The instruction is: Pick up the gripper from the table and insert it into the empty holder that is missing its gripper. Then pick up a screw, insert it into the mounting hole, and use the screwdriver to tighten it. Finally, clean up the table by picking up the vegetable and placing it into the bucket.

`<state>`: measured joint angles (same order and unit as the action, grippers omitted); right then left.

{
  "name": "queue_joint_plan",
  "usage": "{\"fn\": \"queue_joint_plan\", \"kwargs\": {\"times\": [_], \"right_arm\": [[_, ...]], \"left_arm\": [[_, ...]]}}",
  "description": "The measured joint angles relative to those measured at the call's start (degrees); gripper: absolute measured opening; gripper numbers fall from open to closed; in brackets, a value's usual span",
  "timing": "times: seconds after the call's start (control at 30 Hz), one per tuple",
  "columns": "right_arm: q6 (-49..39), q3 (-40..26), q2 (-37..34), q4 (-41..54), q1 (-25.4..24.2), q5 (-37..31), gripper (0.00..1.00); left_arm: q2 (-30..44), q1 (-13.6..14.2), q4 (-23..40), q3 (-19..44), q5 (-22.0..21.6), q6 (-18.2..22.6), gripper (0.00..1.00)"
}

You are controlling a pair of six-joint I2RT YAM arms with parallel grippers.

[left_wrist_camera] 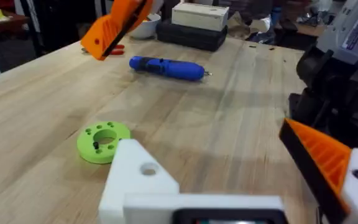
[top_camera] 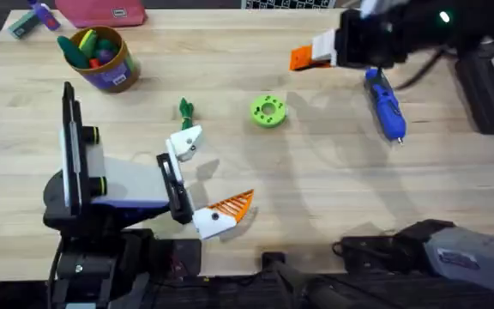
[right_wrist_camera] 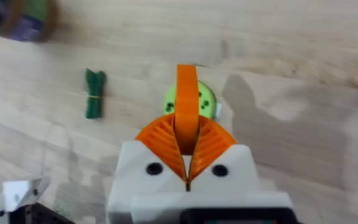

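Note:
My right gripper [top_camera: 326, 50] hovers over the far right of the table, shut on the loose orange gripper [top_camera: 300, 58], whose wedge sticks out from between the ribbed pads [right_wrist_camera: 160, 140]. My left gripper [top_camera: 208, 176] rests open near the front left. One side of it is the bare white holder [top_camera: 185, 142], the other carries an orange finger [top_camera: 230, 206]. The blue screwdriver [top_camera: 384, 103] lies right of centre. The dark-green vegetable [top_camera: 185, 109] lies just beyond the holder. The brown bucket [top_camera: 101, 58], with toys inside, stands at the far left.
A lime-green disc with holes [top_camera: 268, 111] lies mid-table between the vegetable and the screwdriver. A pink pouch [top_camera: 101, 12] and markers [top_camera: 33, 19] sit along the far edge. A black box [top_camera: 491, 86] stands at the right edge. A white box [left_wrist_camera: 201, 15] sits behind the screwdriver.

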<state>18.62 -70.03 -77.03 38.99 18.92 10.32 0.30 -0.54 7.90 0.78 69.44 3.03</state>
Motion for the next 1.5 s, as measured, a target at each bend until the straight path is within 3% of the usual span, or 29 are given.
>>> {"fn": "queue_joint_plan", "kwargs": {"times": [0.3, 0.33, 0.37, 0.5, 0.77, 1.03, 1.5], "right_arm": [[9.17, 22.76, 16.80, -31.38, -0.01, 15.08, 0.009], [11.53, 25.52, 17.82, -36.45, -0.04, 17.33, 0.009], [21.16, 34.96, 19.32, -55.39, -0.82, 26.03, 0.009], [29.16, 41.24, 18.84, -65.71, -2.21, 33.47, 0.009], [35.01, 42.94, 13.77, -75.81, -2.86, 49.63, 0.009], [36.51, 42.99, 3.20, -80.76, -2.89, 62.86, 0.009], [38.47, 40.11, -13.99, -84.73, -1.56, 75.58, 0.009]], "left_arm": [[0.01, 0.00, 0.00, 0.00, 0.01, 0.00, 0.986], [0.00, 0.01, 0.01, 0.00, 0.01, 0.00, 0.986], [0.01, 0.00, 0.00, 0.00, 0.01, 0.00, 0.985], [0.01, 0.00, 0.00, 0.00, 0.01, 0.00, 0.986], [-0.01, 0.00, 0.00, 0.00, 0.01, 0.00, 0.986], [-0.01, 0.00, 0.02, 0.00, 0.01, 0.00, 0.985], [-0.01, 0.00, 0.00, 0.00, 0.01, 0.00, 0.985]]}}
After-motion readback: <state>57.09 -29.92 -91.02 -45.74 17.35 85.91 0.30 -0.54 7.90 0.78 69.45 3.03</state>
